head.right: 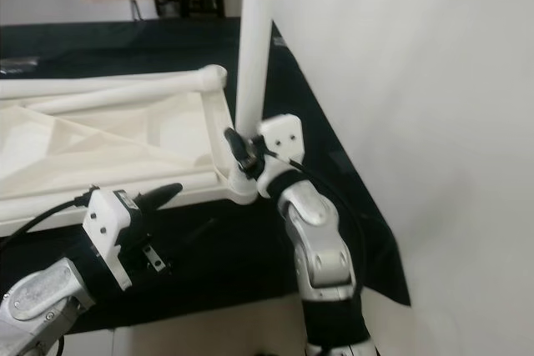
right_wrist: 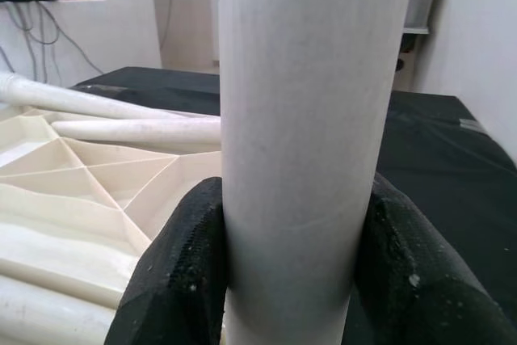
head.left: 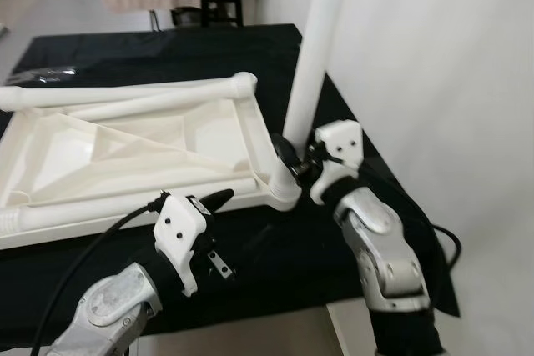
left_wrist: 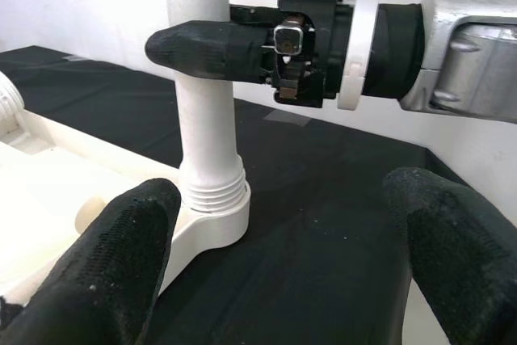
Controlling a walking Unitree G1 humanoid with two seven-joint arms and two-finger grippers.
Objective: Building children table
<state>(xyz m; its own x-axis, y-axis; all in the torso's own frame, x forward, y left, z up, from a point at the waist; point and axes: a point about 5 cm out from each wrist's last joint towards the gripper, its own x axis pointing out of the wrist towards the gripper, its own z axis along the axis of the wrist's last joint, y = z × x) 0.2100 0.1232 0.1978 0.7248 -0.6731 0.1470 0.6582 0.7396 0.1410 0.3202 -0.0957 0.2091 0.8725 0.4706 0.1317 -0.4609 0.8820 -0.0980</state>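
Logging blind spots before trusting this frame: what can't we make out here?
- Top of the upright leg: cut off by the upper edge in both eye views.
- Left side of the tabletop: cropped by the frame edge.
- Leg's screw joint: depth hidden inside the socket.
- Right pincer contact: leg covers the pad faces.

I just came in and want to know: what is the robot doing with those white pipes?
The robot is putting together a small table. The white tabletop lies upside down on a black cloth. The right claw is shut on a white leg that stands upright in the tabletop's corner socket. The left claw is open, hovering by the tabletop's near edge, close to that corner. More legs lie on the tabletop.
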